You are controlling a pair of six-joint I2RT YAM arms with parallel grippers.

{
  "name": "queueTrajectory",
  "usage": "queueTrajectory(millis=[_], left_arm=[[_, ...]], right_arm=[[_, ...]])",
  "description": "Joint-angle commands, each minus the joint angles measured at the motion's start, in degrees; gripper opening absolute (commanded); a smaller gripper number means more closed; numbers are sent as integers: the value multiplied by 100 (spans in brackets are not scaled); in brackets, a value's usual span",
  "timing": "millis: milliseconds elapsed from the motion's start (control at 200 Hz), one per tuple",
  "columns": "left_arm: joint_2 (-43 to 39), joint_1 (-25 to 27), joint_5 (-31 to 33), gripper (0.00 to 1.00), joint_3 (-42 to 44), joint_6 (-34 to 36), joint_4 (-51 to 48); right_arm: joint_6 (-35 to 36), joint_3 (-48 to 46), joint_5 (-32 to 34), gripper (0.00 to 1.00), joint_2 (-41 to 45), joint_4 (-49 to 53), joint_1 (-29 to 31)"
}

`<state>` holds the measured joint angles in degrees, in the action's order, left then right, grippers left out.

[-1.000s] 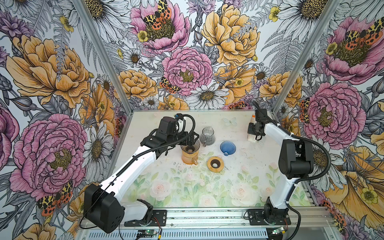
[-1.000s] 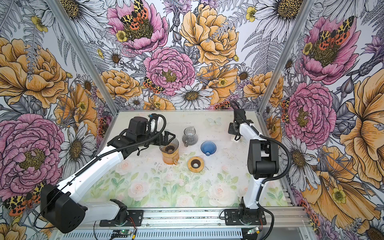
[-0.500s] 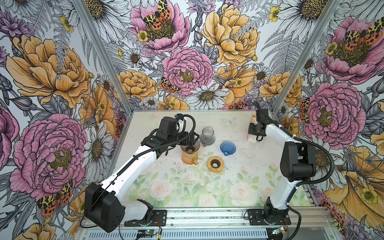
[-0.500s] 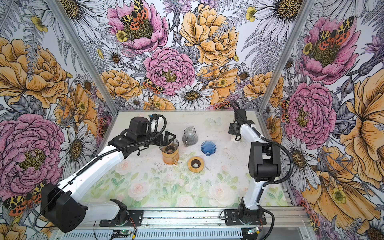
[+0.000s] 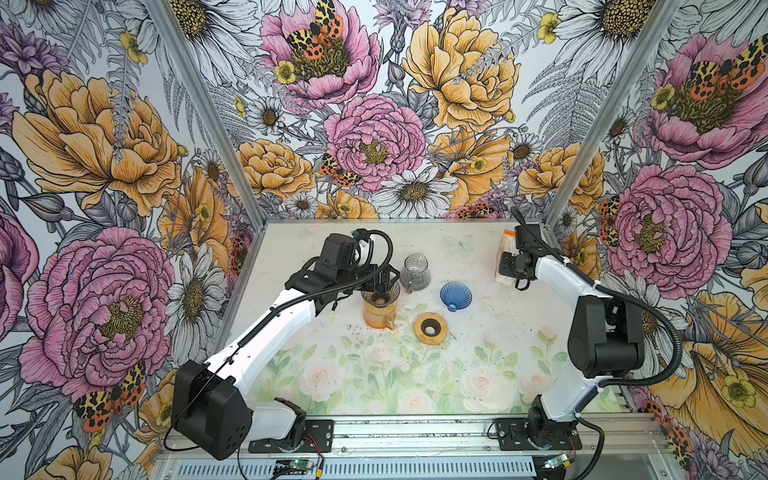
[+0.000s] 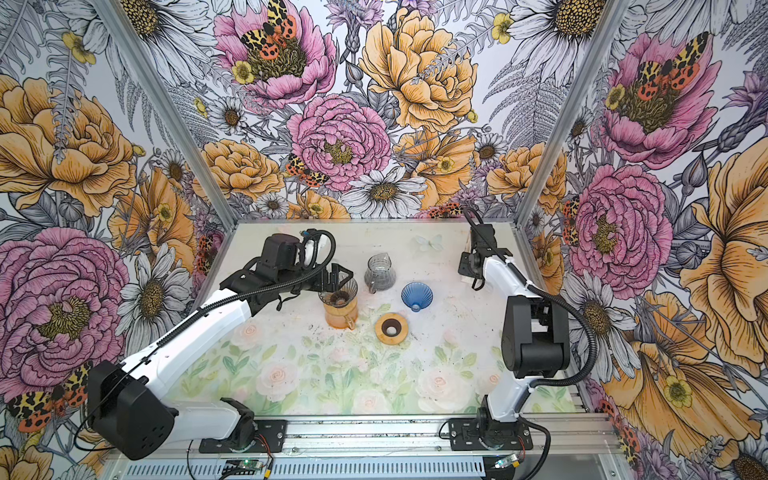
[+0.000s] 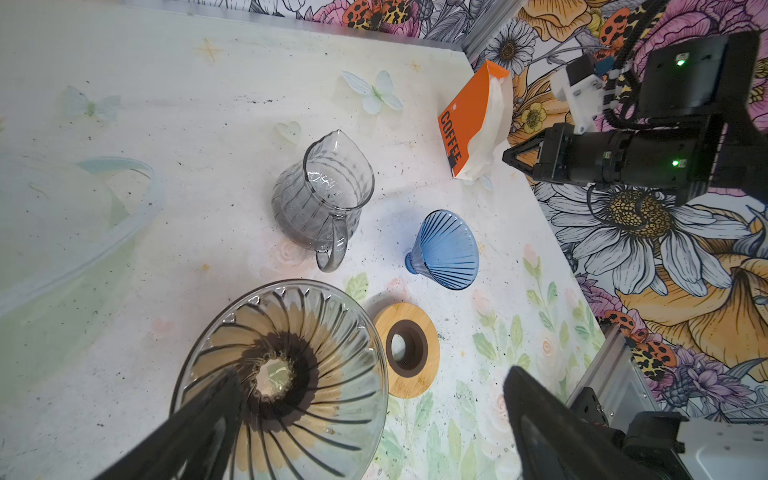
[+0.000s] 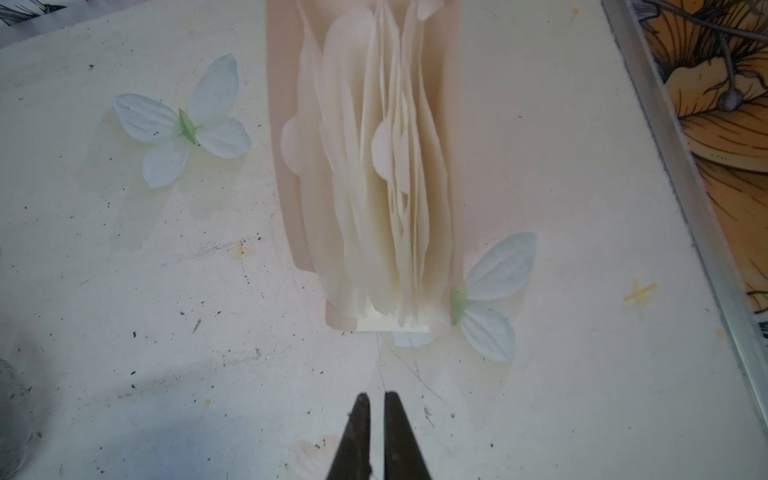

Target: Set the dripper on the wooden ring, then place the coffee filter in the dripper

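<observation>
Fetching a filter, judging by the layout; nothing placed yet. Look for the filters (image 8: 374, 166) fanned upright in their orange box (image 7: 461, 120) at the far right corner of the table (image 5: 286, 249). That puts them well apart from the clear dripper (image 5: 379, 296), seated paperless on the orange carafe (image 5: 378, 320) near the middle. Note the right gripper (image 8: 377, 401) just short of the box mouth, aimed at the paper edges, parted by only a narrow slit and gripping nothing. Note the left gripper (image 5: 380, 280) spread wide to either side of the clear dripper's rim, likely to steady it; impossible to tell whether touching. Count also a blue dripper (image 5: 456, 296) near a wooden ring (image 5: 431, 328), and a grey jug (image 5: 415, 272) behind. Hard to say which dripper is meant, though probably the clear one, given the left gripper's place. Next, probably: open a little wider, ease forward over a single sheet's edge, pinch lightly, and draw it straight out without dragging neighbours or tipping the box. Then carry across and lower point-down into the cone. Beware thin paper: easy to grab several, or to crush.
</observation>
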<state>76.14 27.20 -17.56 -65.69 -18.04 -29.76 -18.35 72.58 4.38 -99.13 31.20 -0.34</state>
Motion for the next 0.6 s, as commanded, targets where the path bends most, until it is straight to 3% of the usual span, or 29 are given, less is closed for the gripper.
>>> queueTrajectory(millis=[0, 210, 390, 596], left_arm=[[33, -12, -125, 99, -181, -12, 2], [42, 2, -107, 99, -182, -14, 2], [59, 11, -81, 99, -199, -17, -38], [105, 15, -72, 99, -228, -22, -54]], right_arm=[[-14, 256, -21, 18, -134, -2, 34], [67, 780, -104, 28, -585, -1, 34], [-19, 1038, -46, 20, -909, 18, 10], [-79, 1066, -17, 19, -1061, 15, -28]])
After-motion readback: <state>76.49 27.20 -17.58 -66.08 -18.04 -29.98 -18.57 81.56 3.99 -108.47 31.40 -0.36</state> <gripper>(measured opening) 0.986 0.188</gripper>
